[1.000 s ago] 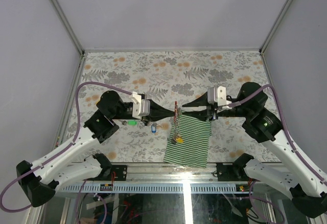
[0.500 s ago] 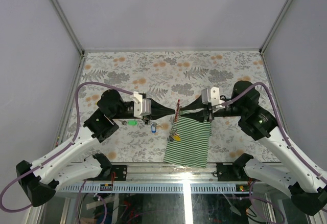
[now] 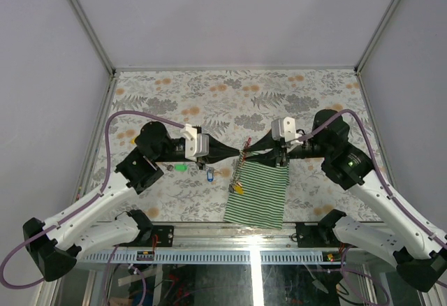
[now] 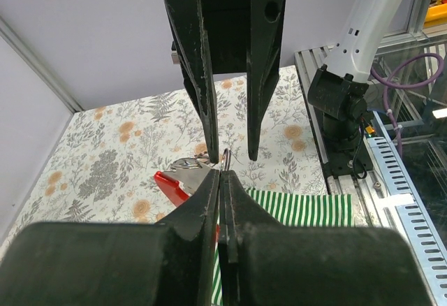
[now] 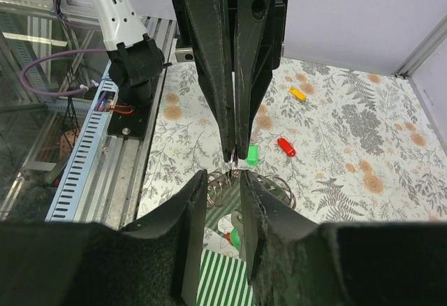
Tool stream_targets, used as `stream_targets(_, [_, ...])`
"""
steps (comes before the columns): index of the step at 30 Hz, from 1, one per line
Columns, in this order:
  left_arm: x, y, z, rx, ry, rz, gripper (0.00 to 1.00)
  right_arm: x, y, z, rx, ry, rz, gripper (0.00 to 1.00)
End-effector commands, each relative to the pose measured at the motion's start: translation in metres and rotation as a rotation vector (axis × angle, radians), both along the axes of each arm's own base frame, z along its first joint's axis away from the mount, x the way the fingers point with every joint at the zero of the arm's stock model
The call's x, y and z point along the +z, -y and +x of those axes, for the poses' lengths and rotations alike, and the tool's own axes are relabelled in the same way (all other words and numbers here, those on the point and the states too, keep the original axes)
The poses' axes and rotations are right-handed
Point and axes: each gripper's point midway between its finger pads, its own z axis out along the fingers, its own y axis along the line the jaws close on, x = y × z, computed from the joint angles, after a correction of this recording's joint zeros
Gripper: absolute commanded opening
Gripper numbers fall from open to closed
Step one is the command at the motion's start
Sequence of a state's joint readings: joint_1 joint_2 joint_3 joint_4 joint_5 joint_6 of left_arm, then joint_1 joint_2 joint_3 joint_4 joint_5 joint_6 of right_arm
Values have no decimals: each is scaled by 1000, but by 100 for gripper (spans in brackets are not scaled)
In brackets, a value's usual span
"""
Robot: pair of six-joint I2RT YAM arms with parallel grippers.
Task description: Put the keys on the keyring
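Note:
The keyring hangs as a grey chain from my left gripper, which is shut on one of its wire rings. Its red clip shows just beyond the jaws. A yellow tag dangles at the chain's low end. My right gripper meets the left tip to tip, its fingers apart with rings between them. A green-tagged key shows in that gap, close to one finger. Loose keys lie on the table: green tag, blue tag, red tag.
A green-and-white striped cloth lies under the two grippers toward the near edge. Another yellow tag lies farther off on the floral table. Grey walls stand round three sides, and a metal rail runs along the front.
My right gripper has shifted slightly, its tips still close to the left gripper's tips. The hanging keyring has swung slightly. The left arm has barely moved.

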State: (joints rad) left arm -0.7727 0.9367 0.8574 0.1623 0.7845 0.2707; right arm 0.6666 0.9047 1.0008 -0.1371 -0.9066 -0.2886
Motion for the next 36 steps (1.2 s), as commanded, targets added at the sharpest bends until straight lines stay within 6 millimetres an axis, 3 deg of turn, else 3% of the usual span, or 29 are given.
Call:
stream_targets(1, [36, -2, -2, 3, 94, -76, 0, 9, -4, 5, -4, 29, 30, 31])
stream_targets(21, [36, -1, -2, 0, 82, -69, 0, 11, -9, 12, -22, 7, 40, 19])
stream_targets(29, [33, -4, -3, 8, 69, -67, 0, 9, -14, 12, -3, -24, 44, 0])
stream_targets(35, [33, -5, -1, 29, 39, -74, 1, 11, -13, 16, -27, 16, 71, 0])
stream_targets(36, [35, -6, 0, 42, 27, -80, 5, 13, -12, 18, -43, 49, 85, 0])
